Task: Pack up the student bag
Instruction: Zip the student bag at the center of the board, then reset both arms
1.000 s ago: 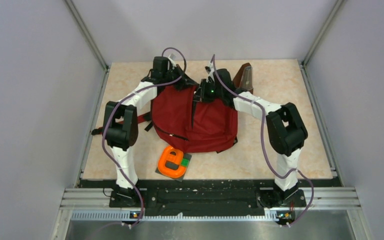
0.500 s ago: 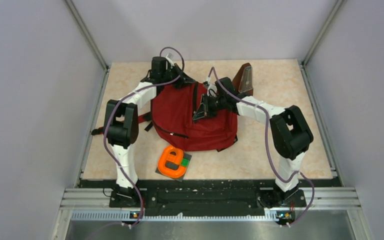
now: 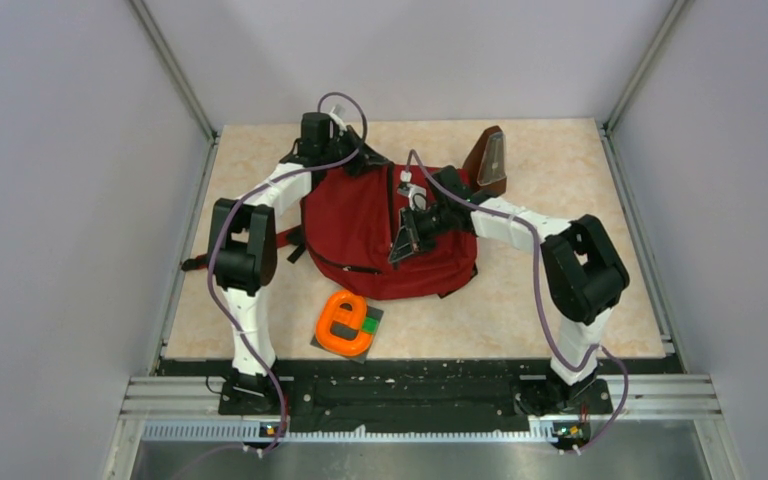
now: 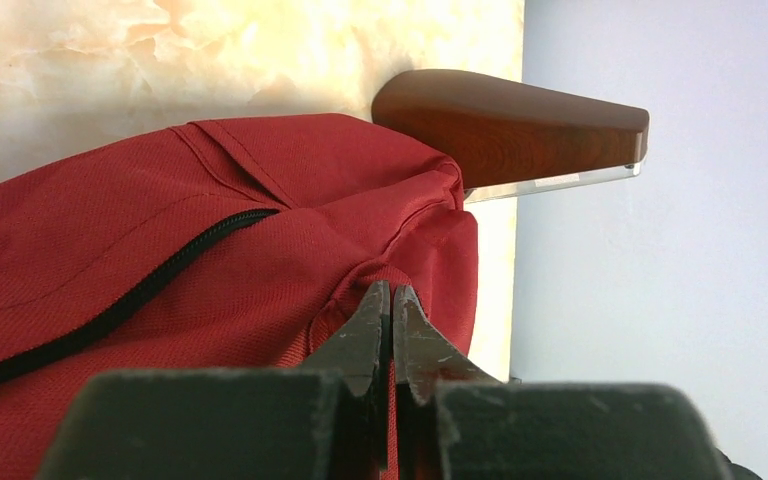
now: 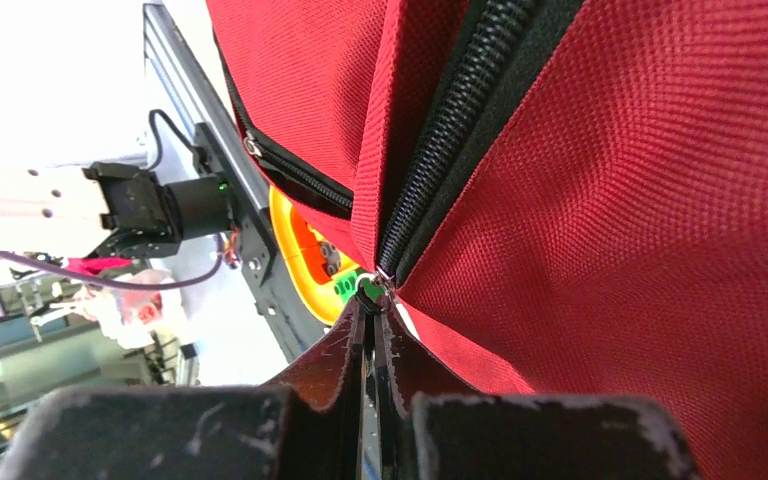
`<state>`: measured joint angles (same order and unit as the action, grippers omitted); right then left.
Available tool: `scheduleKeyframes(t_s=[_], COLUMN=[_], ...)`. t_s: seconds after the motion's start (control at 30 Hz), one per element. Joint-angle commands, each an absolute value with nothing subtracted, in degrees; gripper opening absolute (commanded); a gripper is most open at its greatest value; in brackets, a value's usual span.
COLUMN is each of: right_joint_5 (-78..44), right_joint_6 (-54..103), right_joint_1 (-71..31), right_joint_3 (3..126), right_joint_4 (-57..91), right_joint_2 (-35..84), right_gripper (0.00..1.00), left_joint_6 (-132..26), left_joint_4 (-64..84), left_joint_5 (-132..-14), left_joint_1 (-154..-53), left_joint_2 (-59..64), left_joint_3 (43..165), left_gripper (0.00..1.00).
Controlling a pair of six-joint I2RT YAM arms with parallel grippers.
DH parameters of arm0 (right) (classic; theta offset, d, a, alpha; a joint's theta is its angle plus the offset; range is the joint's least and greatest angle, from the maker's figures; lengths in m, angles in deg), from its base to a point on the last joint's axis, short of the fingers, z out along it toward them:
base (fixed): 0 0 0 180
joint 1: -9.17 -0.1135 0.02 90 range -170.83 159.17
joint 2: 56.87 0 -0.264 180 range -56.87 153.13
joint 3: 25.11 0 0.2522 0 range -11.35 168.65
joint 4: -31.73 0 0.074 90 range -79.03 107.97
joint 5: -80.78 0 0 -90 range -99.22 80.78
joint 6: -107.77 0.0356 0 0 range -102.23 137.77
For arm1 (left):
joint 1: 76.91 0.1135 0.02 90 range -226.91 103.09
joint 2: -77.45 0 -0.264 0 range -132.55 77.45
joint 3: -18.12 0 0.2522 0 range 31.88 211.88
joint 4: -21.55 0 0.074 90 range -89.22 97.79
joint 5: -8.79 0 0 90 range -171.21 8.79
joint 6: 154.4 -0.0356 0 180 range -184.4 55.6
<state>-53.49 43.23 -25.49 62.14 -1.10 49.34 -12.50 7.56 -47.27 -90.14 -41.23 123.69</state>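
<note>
Your left gripper (image 4: 391, 300) pinched shut on far-edge fabric of the student bag (image 3: 355, 235) | your right gripper (image 5: 371, 312) clamped its zipper pull (image 5: 377, 282) | metronome (image 3: 487, 160) stood just behind the bag.

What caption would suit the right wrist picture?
Right gripper pinching the zipper pull of a red backpack.

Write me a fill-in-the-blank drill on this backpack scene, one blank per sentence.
The left end effector, shut, pinches the student bag's ___ fabric.
The right end effector is shut on the pull of the bag's black ___.
The brown metronome stands by the bag's far ___ corner.
In front of the bag, toward the robot, lies an ___ object.
Missing: red, zipper, right, orange.
</note>
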Motion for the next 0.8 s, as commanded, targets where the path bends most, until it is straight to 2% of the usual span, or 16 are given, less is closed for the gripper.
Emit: scheduleKeyframes(t_s=[0.0, 0.07, 0.1, 0.13, 0.17, 0.2, 0.23, 0.27, 0.3, 0.53, 0.77], right_joint_5=[-53.2, -51.5, -50.2, -49.0, -47.0, -45.1, -43.4, -41.8, -40.4, -33.5, -25.1], right_joint_6=[39.9, 40.0, 40.2, 40.3, 40.4, 40.4, 40.3, 39.9, 39.6, 37.3, 34.8], right_joint_1=[-26.8, -26.8, -26.8, -26.8, -26.8, -26.8, -26.7, -26.5, -26.3, -19.3, -3.5], right_joint_3=[63.5, 64.3, 64.8, 65.2, 65.5, 66.0, 66.2, 67.0, 67.6, 64.6, 54.5], right_joint_4=[-7.0, -6.9, -6.9, -6.6, -6.3, -5.9, -5.7, -5.8, -6.0, -5.6, -2.9], right_joint_2=[45.9, 45.4, 45.0, 44.6, 44.1, 43.4, 42.8, 42.3, 41.6, 33.9, 21.7], right_gripper=[0.0, 0.02, 0.2, 0.4, 0.56, 0.66, 0.73, 0.91, 0.98, 0.99, 0.99], left_joint_6=[-15.3, -16.6, -17.2, -18.0, -18.8, -19.8, -21.0, -22.2, -23.4, -28.9, -32.4], left_joint_4=[14.9, 14.1, 13.7, 13.4, 13.0, 12.5, 12.2, 12.0, 11.9, 12.6, 12.5], left_joint_5=[-51.4, -51.2, -51.3, -51.8, -52.7, -53.9, -54.9, -55.9, -56.6, -62.9, -68.0], left_joint_1=[-88.2, -88.2, -88.2, -88.2, -88.2, -88.2, -88.2, -88.2, -88.2, -85.7, -78.8], left_joint_2=[-40.8, -40.6, -40.2, -39.7, -38.9, -38.0, -37.0, -35.9, -34.7, -21.8, -4.7], left_joint_3=[128.1, 128.2, 128.1, 127.8, 127.2, 126.2, 125.3, 124.3, 123.3, 112.0, 96.8], left_gripper=[0.0, 0.02, 0.18, 0.38, 0.6, 0.74, 0.82, 0.86, 0.87, 0.91, 0.92])
